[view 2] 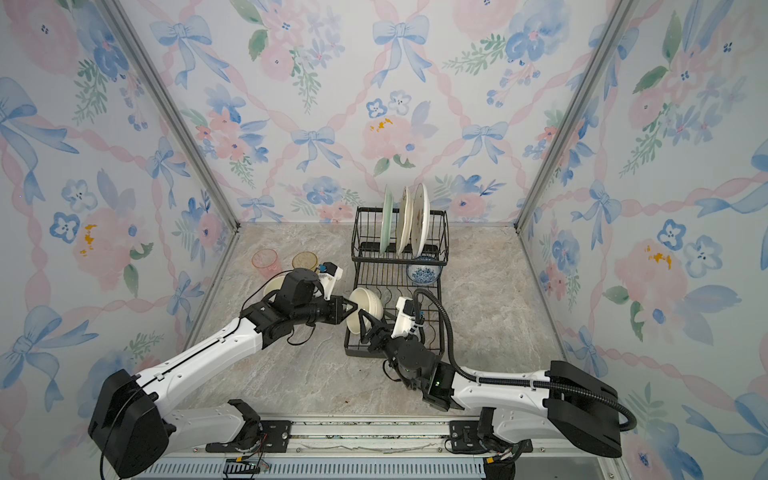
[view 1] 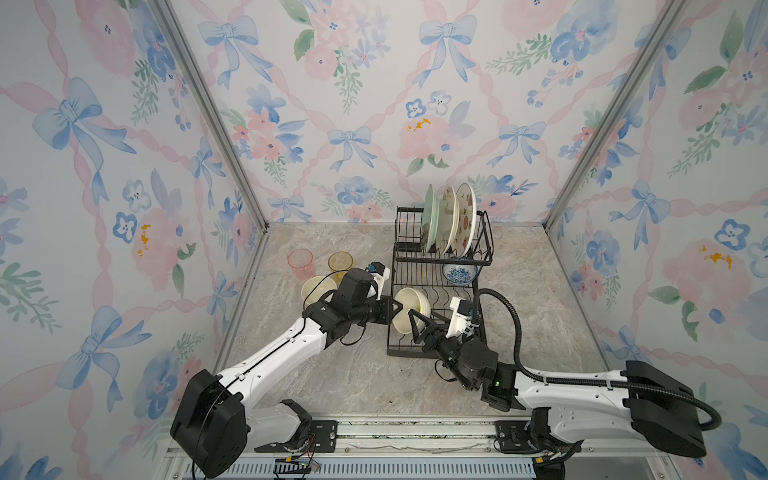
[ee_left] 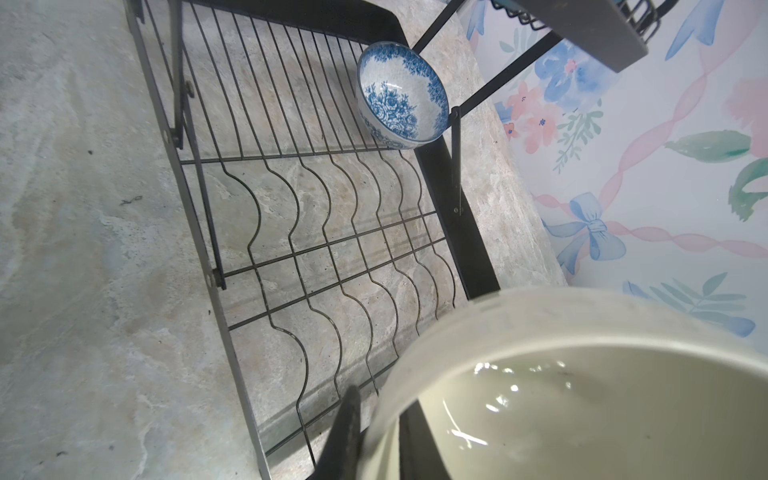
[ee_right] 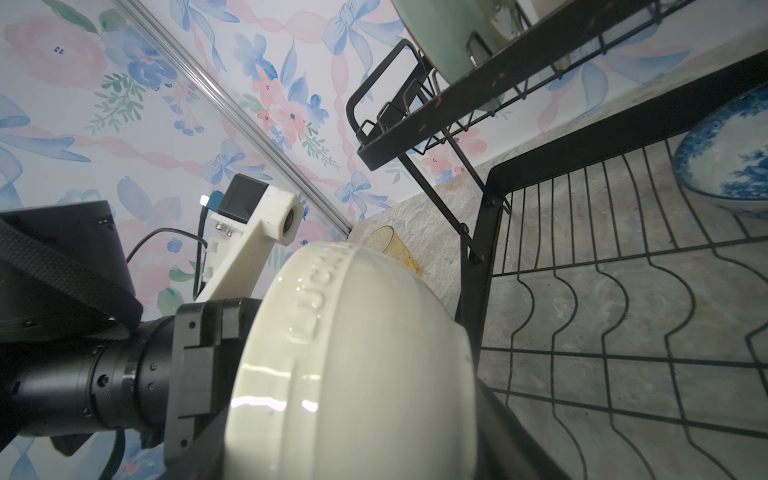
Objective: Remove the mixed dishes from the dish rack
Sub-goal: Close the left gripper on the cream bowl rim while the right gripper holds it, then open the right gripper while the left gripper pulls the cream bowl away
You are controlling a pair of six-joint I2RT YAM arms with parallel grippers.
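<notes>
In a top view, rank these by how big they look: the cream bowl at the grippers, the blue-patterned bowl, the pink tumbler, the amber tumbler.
1. cream bowl
2. blue-patterned bowl, partly under the upper shelf of the dish rack
3. pink tumbler and amber tumbler: they look alike, unranked; the amber one's base is hidden.

The left arm reaches from the near left toward the middle, forearm stretched long, wrist about level. Its left gripper pinches the rim of the cream bowl, one finger outside (the other inside the rim). The right arm lies low from the near right, wrist angled up and leftward. The right gripper spans the same bowl, jaws set wide.
</notes>
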